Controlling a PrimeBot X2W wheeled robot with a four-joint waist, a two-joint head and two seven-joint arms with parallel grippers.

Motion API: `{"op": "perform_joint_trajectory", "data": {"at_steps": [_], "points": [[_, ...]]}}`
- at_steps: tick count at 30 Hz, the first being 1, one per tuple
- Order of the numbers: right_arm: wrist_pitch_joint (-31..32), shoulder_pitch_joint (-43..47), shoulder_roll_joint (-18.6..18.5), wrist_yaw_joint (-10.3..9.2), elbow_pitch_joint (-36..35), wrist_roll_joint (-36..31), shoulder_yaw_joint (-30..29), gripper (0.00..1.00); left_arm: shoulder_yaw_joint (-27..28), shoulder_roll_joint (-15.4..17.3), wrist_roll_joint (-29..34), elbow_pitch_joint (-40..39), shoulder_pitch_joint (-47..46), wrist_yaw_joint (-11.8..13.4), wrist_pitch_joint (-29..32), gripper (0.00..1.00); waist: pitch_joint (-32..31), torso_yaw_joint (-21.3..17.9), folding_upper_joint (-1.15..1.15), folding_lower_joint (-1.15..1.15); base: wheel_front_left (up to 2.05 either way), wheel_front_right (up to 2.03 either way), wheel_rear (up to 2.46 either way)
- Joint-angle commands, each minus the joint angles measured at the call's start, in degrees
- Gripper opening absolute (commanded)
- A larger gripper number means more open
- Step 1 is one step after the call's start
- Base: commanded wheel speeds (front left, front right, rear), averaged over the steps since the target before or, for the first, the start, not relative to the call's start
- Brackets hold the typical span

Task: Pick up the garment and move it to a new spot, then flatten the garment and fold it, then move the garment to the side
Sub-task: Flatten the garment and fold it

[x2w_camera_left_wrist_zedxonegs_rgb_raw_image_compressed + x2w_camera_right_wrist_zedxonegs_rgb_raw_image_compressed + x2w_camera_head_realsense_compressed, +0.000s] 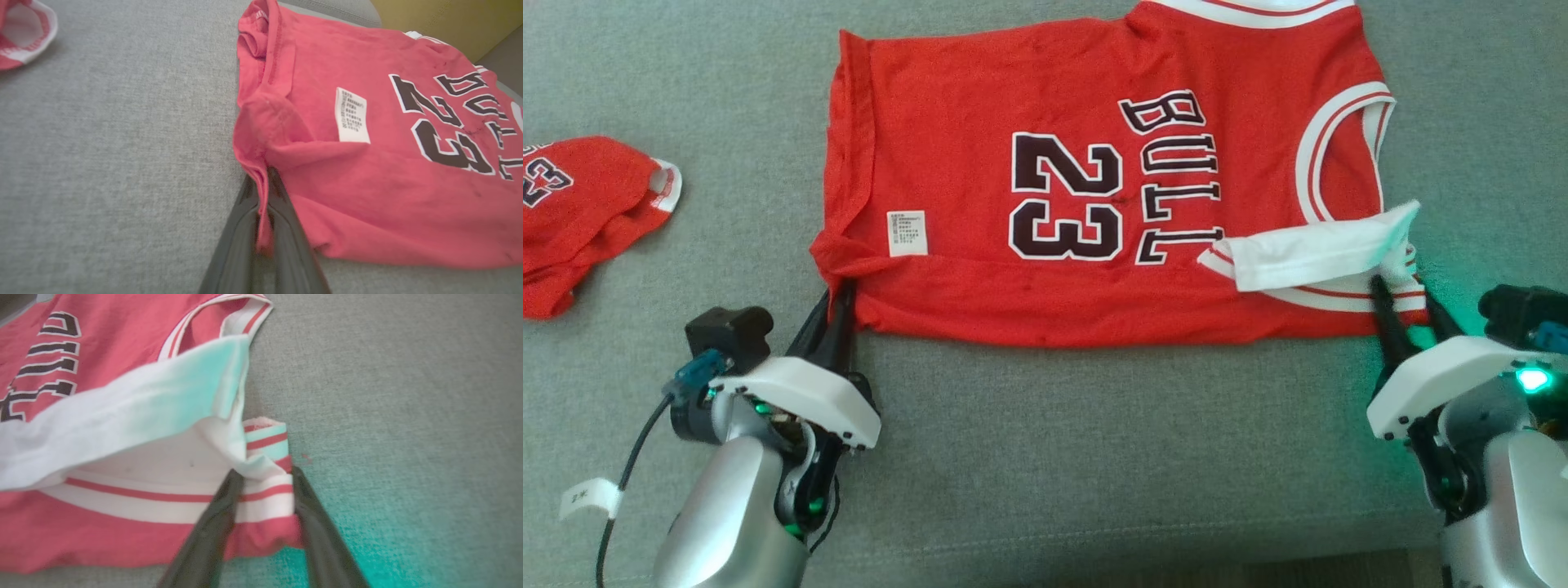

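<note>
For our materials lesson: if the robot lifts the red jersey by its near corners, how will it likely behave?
Probably floppy: the red jersey bunches where the left gripper pinches its corner, so it would sag between holds. Likely light: it looks like thin cloth, lying flat. Its turned-over white strap may flop about.

Probably a home: the surface is a grey upholstered sofa cushion (pixel 1094 449).
</note>
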Motion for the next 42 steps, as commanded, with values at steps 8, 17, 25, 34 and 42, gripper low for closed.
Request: {"op": "perform_joint_trajectory", "data": {"at_steps": [8,17,25,34,42], "points": [[0.14,1.61,0.03,-0.04,-4.22,3.86,0.67,0.0,1.97,1.8,0.82,-4.74,1.88,0.92,-1.96,0.0,-1.39,0.06,0.0,0.0,0.0,0.0,0.0],[1.75,6.72,-0.67,-0.04,-7.34,5.74,0.11,0.0,2.52,2.98,-0.06,-13.05,10.42,3.99,0.71,0.0,-6.2,0.24,0.0,0.0,0.0,0.0,0.0],[3.07,11.11,-0.75,-0.04,-7.58,6.37,-0.83,0.0,2.65,3.09,-1.72,-17.7,18.26,6.4,3.92,0.0,-9.28,0.63,0.0,0.0,0.0,0.0,0.0],[0.83,11.63,-0.68,-0.04,-8.71,6.5,-1.06,1.0,2.19,2.56,-1.84,-17.65,19.6,7.82,4.64,1.0,-10.47,0.76,0.0,0.0,0.0,0.0,0.0],[-7.99,9.83,-0.37,-0.04,-15.31,2.8,0.36,1.0,3.17,2.37,0.13,-19.26,17.77,9.51,-0.63,1.0,-13.21,0.13,0.0,0.0,0.0,0.0,0.0]]}}
